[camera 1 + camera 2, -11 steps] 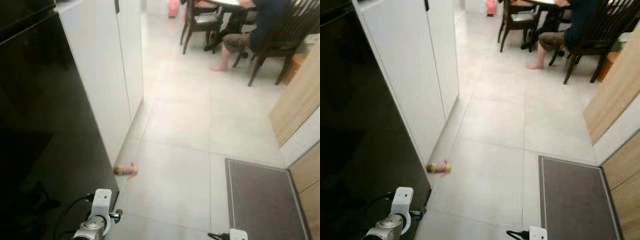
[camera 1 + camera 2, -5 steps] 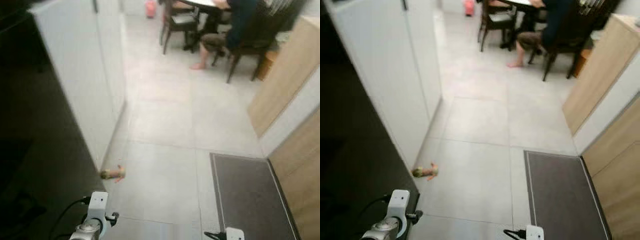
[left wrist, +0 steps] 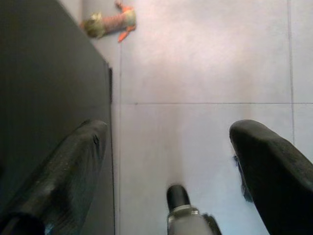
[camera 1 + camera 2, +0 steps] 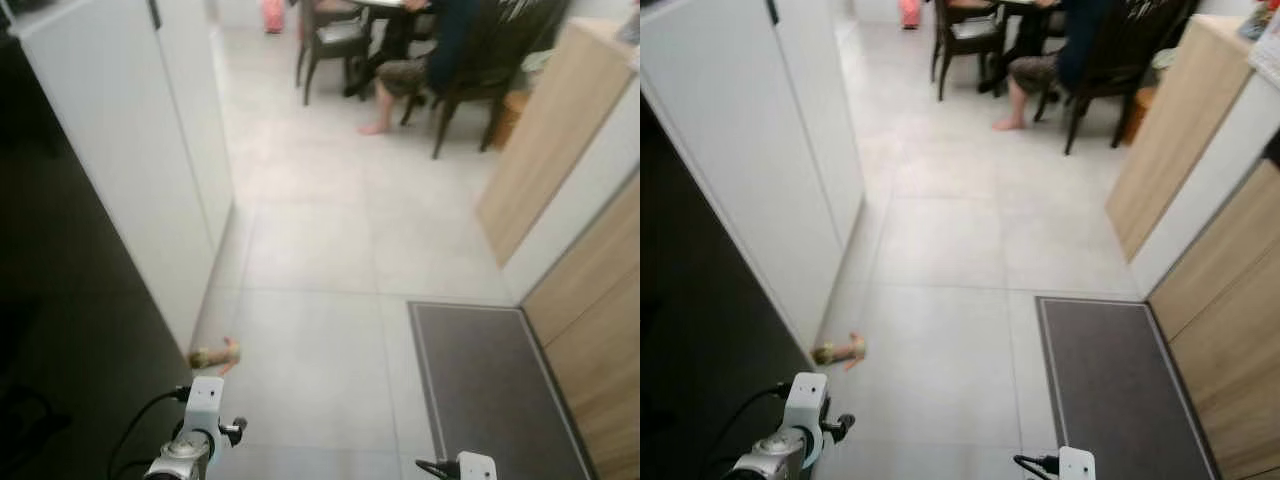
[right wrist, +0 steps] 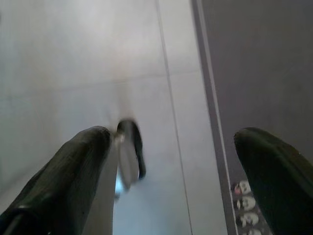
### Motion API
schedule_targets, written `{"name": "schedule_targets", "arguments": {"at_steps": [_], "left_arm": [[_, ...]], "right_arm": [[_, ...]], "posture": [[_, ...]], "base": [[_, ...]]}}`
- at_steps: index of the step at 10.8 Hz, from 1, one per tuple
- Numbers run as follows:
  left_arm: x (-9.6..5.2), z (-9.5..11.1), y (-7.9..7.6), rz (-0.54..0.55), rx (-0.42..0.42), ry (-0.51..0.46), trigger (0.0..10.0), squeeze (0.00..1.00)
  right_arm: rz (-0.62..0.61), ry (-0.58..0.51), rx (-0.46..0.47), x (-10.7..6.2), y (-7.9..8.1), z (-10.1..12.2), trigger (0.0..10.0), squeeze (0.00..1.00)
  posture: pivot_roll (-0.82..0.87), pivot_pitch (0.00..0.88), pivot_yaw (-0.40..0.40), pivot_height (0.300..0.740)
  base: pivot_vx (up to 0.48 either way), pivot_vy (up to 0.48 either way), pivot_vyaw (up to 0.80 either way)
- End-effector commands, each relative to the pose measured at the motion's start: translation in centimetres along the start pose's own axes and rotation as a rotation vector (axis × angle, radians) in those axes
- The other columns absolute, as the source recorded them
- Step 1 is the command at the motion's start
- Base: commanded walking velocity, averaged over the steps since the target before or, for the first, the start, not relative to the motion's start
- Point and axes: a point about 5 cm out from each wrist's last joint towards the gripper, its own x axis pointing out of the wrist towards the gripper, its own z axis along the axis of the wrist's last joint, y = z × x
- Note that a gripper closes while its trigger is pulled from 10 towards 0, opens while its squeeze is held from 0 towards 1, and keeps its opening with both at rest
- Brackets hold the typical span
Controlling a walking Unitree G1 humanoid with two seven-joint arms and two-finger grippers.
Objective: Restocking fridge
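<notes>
The left claw [image 3: 166, 161] hangs released over the pale tiled floor [image 4: 320, 230], grasping nothing; the right claw [image 5: 171, 171] is likewise spread and empty, above the edge of the grey floor mat [image 4: 490, 390]. The tall glossy black fridge [image 4: 70, 330] stands shut at the robot's left. No groceries are held. Its smooth door will likely be heavy and slippery, best gripped at the edge.

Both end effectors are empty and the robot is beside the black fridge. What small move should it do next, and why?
Probably turn left toward the black fridge. Its dark front stands close on the robot's left, while the head camera faces the tiled floor. The left end effector and right end effector hang open, holding nothing, so facing the door likely comes first.
</notes>
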Motion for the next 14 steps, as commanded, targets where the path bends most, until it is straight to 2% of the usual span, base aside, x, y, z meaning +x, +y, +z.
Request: {"name": "schedule_targets", "arguments": {"at_steps": [1, 14], "left_arm": [[-0.16, -0.94, 0.49, 0.010, 0.019, 0.037, 10.0, 0.00], [-0.14, -0.92, 0.53, 0.011, 0.022, 0.045, 10.0, 0.00]], "right_arm": [[0.005, 0.022, 0.005, -0.15, 0.29, -0.80, 10.0, 0.00], [0.025, -0.007, 0.015, -0.03, 0.71, -0.23, 10.0, 0.00]], "posture": [[-0.14, 0.028, -0.004, 0.731], [-0.14, 0.038, -0.005, 0.731]], "base": [[0.000, 0.000, 0.00], [0.000, 0.000, 0.00]]}}
